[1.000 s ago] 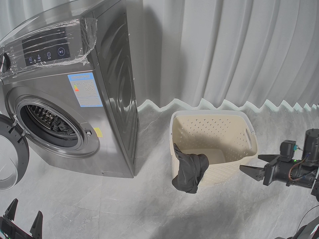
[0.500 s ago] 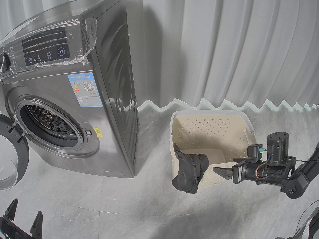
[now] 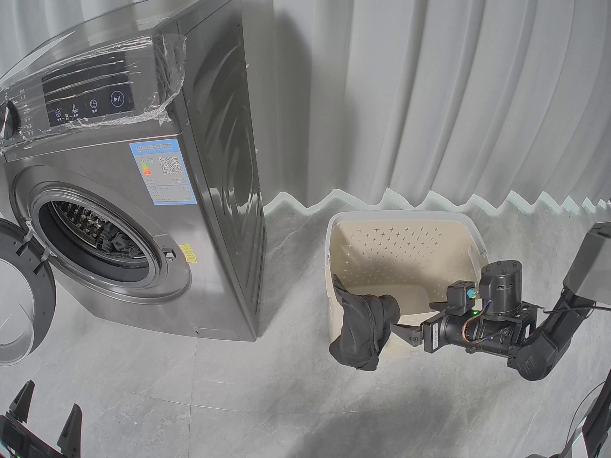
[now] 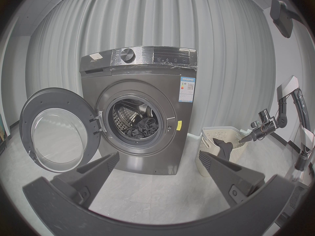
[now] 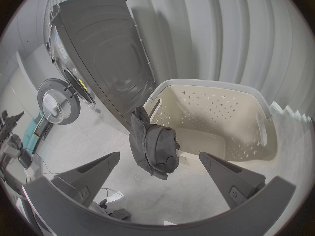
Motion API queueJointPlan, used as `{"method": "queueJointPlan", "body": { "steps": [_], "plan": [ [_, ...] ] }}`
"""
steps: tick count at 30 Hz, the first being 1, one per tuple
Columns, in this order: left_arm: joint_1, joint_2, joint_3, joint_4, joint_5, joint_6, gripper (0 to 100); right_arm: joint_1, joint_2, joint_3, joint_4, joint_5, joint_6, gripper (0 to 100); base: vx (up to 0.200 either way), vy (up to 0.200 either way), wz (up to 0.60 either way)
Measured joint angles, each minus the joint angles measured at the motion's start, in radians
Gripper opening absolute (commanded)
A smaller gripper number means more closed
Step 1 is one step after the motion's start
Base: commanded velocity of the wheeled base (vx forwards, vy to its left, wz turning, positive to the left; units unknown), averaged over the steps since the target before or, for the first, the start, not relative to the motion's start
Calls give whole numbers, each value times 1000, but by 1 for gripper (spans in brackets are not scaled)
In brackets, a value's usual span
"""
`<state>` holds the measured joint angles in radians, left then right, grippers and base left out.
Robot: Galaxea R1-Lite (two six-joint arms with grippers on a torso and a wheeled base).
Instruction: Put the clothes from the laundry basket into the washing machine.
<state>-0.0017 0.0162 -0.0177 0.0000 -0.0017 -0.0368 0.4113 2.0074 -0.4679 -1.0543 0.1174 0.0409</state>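
Note:
A cream laundry basket [image 3: 407, 216] stands on the floor to the right of the grey washing machine [image 3: 127, 160]. A dark garment [image 3: 364, 329] hangs over the basket's near left rim. My right gripper [image 3: 412, 316] is open just to the right of that garment, level with it; in the right wrist view the garment [image 5: 152, 148] hangs a short way ahead of the spread fingers [image 5: 98, 171]. The machine's door [image 3: 19, 300] is swung open, with dark clothes [image 4: 142, 128] in the drum. My left gripper [image 3: 44, 415] is open low at the near left, facing the machine.
White curtains [image 3: 414, 84] hang behind the basket and machine. The open door [image 4: 59, 128] juts out to the machine's left. Bare grey floor [image 3: 254, 383] lies between the machine, the basket and me.
My right arm has swung left, from the basket's right side, along its near wall to just beside the hanging garment. The left arm, garment and basket have not moved.

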Motion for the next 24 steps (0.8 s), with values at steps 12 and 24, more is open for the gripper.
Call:
{"method": "queueJointPlan", "body": {
  "steps": [12, 24],
  "plan": [
    [0, 0, 0, 0, 0, 0, 100, 32, 133, -90, -10, 38, -124, 100, 0, 0, 0],
    [0, 0, 0, 0, 0, -1, 100, 32, 237, -193, -11, 69, -151, 100, 0, 0, 0]
  ]
}}
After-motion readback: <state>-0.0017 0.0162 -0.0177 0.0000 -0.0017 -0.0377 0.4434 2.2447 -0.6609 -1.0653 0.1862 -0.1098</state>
